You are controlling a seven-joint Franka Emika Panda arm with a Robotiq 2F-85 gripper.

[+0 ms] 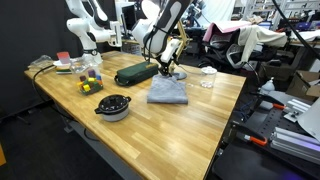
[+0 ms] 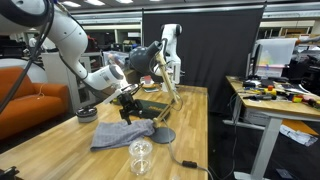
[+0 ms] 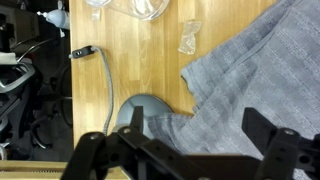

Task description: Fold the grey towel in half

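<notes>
Butcher-block table top in a crowded robot lab, with another white arm standing behind it and a black curtain at the back in an exterior view. All places are given from the round grey base, a flat disc from which a thin stand rose.

You held the gripper above the table, just beside the base and over the grey towel. In the wrist view the two fingers stood spread wide apart with nothing between them; the cloth lay below them, and no part of it was pinched.

The grey towel lay on the wood as a limp, wrinkled sheet, roughly rectangular in an exterior view. In the wrist view its edge met the rim of the base and seemed to lap slightly over it.

A grey cable with a dark plug ran across the wood to the base. A clear cup stood near the base, apart from the towel. The dark green case lay near the base, with your gripper between the two. The dark pot sat well apart from the base, past the towel. Some coloured blocks lay farther from the base than the case did.
</notes>
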